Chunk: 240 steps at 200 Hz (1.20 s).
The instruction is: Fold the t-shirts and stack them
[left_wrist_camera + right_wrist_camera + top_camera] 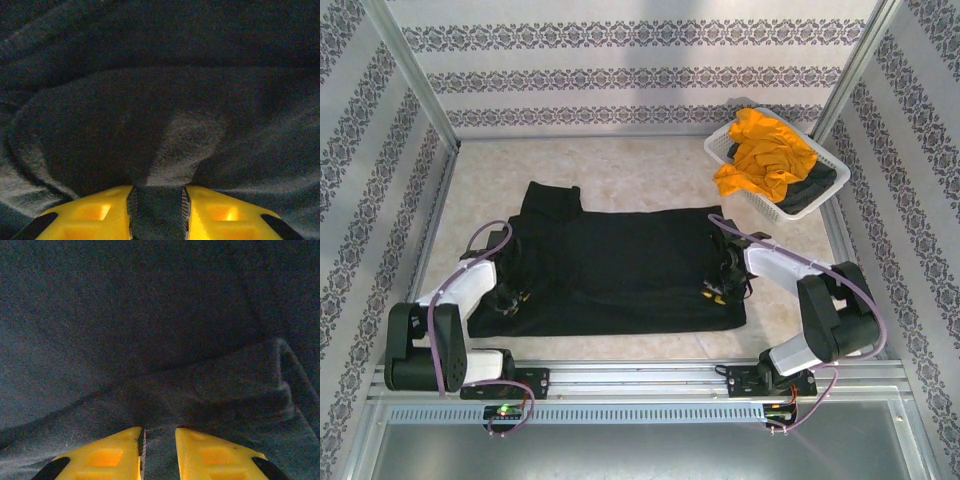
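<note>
Black cloth across the middle of the table [650, 165]: that's the black t-shirt [620, 260], spread out wide and mostly flat, one part jutting towards the far wall on the left. Both arms are down on it. The left gripper [510, 298] sits at the shirt's left side and the right gripper [713, 291] at its right side, both close to the near hem, well apart from each other.

From the left wrist, the yellow fingers [95, 214] are part open over the dark fabric, which shows between them with creases fanning away from the gap. Over on the right wrist, same story: the two yellow fingers [205, 455] are part open, with a narrow strip of cloth showing in the gap. So neither is gripping the shirt yet, I'd say.

Why take it at both sides at once? My guess is that holding the two ends lets the arms lift one long edge together and carry it over evenly, so the fold comes out straight rather than bunched.

Up in the far right corner, the white basket [722, 152] holds the mustard-orange t-shirt [765, 150], heaped on top of another dark t-shirt [815, 188]. Those two wait unfolded, so this looks like early work.
</note>
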### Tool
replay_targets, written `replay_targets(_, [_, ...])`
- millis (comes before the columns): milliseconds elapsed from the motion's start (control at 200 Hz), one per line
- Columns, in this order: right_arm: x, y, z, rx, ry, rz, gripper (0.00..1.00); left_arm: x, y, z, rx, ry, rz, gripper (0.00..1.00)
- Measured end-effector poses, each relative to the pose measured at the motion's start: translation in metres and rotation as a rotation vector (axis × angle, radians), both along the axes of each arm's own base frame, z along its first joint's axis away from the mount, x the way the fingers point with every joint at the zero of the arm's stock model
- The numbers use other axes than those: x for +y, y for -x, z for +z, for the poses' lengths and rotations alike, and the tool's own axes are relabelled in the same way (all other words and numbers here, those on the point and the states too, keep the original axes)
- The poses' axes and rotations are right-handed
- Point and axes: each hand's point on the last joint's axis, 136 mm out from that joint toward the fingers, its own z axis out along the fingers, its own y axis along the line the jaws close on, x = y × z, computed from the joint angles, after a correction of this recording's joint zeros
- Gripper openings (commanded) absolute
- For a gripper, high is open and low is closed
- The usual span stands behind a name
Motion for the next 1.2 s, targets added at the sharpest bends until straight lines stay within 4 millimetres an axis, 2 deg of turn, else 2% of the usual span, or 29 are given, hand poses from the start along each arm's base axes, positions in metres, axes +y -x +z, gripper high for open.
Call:
replay_targets(60, [0.004, 0.009, 0.001, 0.015, -0.018, 0.004, 0.28, 0.004, 0.005, 0.001, 0.007, -0.007, 0.013, 0.36])
replay_targets(125, [0.005, 0.011, 0.005, 0.007, -0.030, 0.001, 0.32, 0.008, 0.004, 0.006, 0.010, -0.024, 0.009, 0.40])
replay_targets(205, [0.009, 0.001, 0.015, -0.048, -0.054, 0.008, 0.39, 0.011, -0.018, 0.022, -0.031, -0.032, -0.013, 0.41])
replay_targets(280, [0.018, -0.020, 0.033, -0.137, -0.088, 0.025, 0.43, 0.015, -0.060, 0.047, -0.113, -0.048, -0.052, 0.42])
replay_targets(415, [0.041, -0.080, 0.081, -0.351, -0.165, 0.064, 0.43, 0.023, -0.153, 0.094, -0.271, -0.085, -0.137, 0.43])
replay_targets(515, [0.051, -0.124, 0.112, -0.484, -0.202, 0.078, 0.44, 0.028, -0.213, 0.108, -0.344, -0.113, -0.191, 0.45])
replay_targets(585, [0.053, -0.147, 0.126, -0.543, -0.217, 0.080, 0.45, 0.033, -0.247, 0.105, -0.357, -0.140, -0.229, 0.46])
replay_targets(665, [0.054, -0.164, 0.135, -0.576, -0.227, 0.079, 0.45, 0.039, -0.284, 0.092, -0.358, -0.175, -0.276, 0.49])
replay_targets(819, [0.054, -0.182, 0.152, -0.625, -0.229, 0.086, 0.45, 0.047, -0.331, 0.061, -0.350, -0.218, -0.361, 0.52])
replay_targets(979, [0.046, -0.188, 0.156, -0.638, -0.225, 0.066, 0.46, 0.053, -0.357, 0.033, -0.324, -0.255, -0.427, 0.56])
replay_targets(1199, [0.039, -0.188, 0.153, -0.631, -0.220, 0.050, 0.46, 0.049, -0.362, 0.012, -0.293, -0.258, -0.478, 0.54])
